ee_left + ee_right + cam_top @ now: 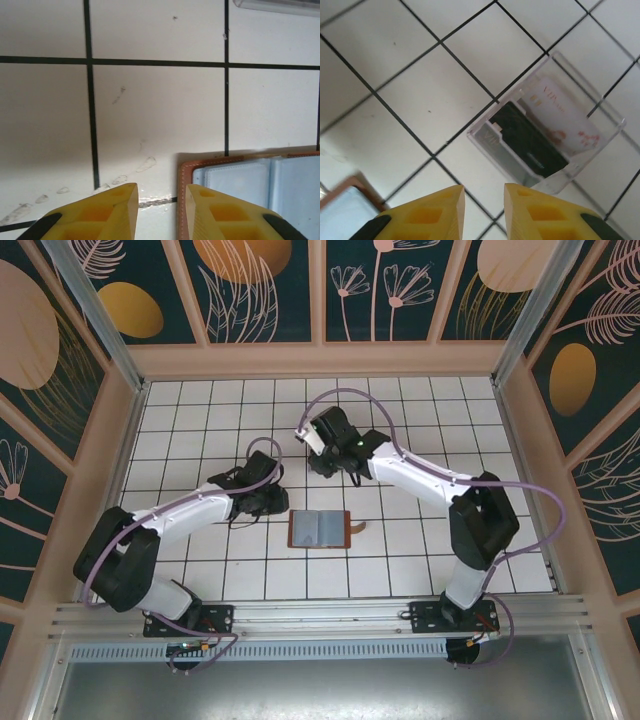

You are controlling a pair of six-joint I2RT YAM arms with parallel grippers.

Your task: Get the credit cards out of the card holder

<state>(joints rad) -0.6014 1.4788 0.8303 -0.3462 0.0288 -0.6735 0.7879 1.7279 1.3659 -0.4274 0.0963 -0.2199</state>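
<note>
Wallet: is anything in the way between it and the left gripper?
No, nothing visible. The left gripper hangs right at the brown edge of the open wallet, with bare white tile around.

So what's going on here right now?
The card holder lies open on the table, and its visible grey-blue pockets look empty. Credit cards, dark and pale, sit in a clear box nearby. Both grippers are open and hold nothing: the left gripper at the holder's corner, the right gripper near the box.
</note>
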